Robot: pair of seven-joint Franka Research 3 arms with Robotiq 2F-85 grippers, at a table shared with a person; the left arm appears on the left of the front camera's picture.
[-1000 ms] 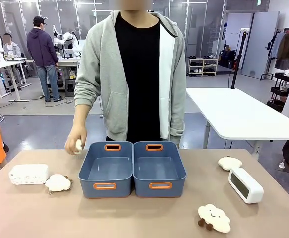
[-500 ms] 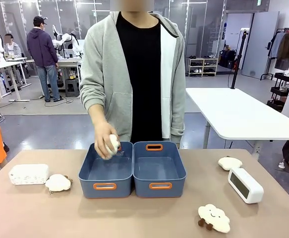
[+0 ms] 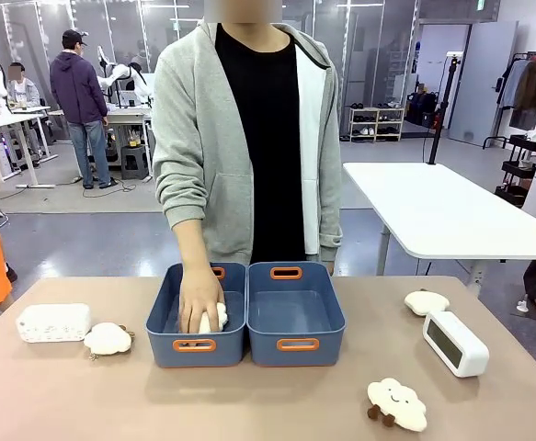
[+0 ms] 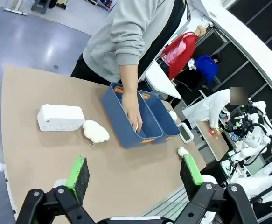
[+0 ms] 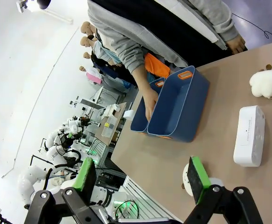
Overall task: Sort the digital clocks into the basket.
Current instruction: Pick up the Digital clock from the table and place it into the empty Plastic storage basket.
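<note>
The left jaws stand wide, green pads far apart, raised above the near edge of the tabletop. The right jaws are equally wide, pads spread, raised above the tabletop on the opposite side. Nearest the right jaws, a smiling cloud toy lies by the near edge. Beyond it is the right digital clock, on the tabletop well to the right of the baskets, with its dark screen showing on one face. In the right wrist view this clock lies just short of a second cloud toy. The left digital clock rests on the tabletop at the far left, outside any basket. A third cloud toy lies just beside it, between the clock and the left basket. The left wrist view shows the same order: clock, toy, then basket. The two blue baskets stand side by side at the centre, long walls touching, orange-rimmed handle slots at both ends. The right basket stands nearer the right clock. A person in a grey hooded jacket stands at the far side. The person's hand reaches down into the left basket, closed over a small white fluffy toy near the basket floor. Both digital clocks are outside the baskets, one on each side and well apart from each other.
</note>
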